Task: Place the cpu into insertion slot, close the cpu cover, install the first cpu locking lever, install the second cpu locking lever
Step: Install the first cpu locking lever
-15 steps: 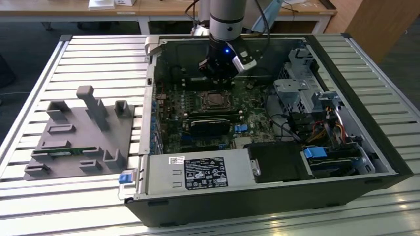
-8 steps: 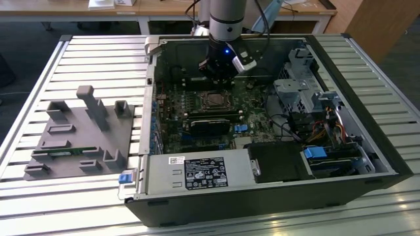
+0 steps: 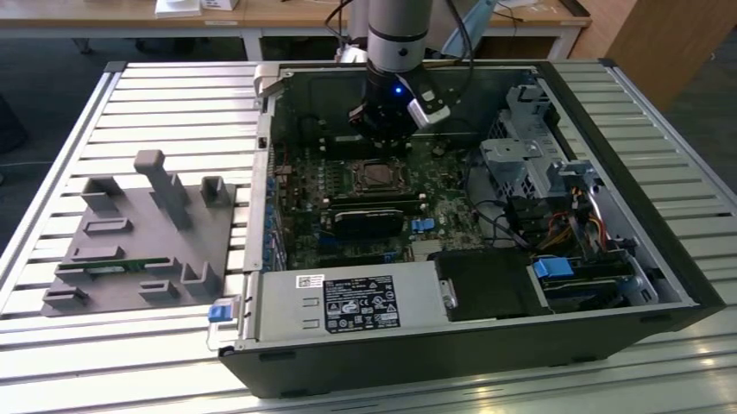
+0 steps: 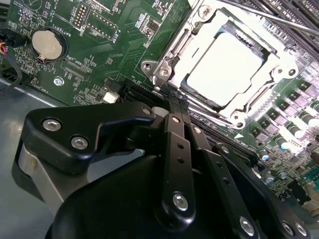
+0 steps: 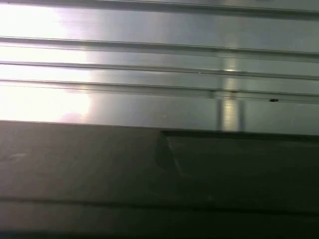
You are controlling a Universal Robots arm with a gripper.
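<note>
In the second wrist view the silvery cpu (image 4: 223,67) lies flat in the insertion slot (image 4: 192,82). The silver cpu cover (image 4: 172,55) lies down around it as a frame. A thin metal lever rod (image 4: 271,17) runs past the socket's far side. My gripper (image 4: 177,99) is shut with nothing between its black fingers, and their tips sit just off the cover's edge. In the exterior view the gripper (image 3: 384,138) hangs inside the open computer case, a little behind the socket (image 3: 374,175).
The case (image 3: 645,259) lies on a slatted aluminium table (image 3: 173,103). A black heatsink module (image 3: 374,220), a power supply (image 3: 345,302) and a drive cage (image 3: 536,164) surround the socket. A grey parts fixture (image 3: 138,233) stands at the exterior view's left. A coin battery (image 4: 48,44) sits on the board.
</note>
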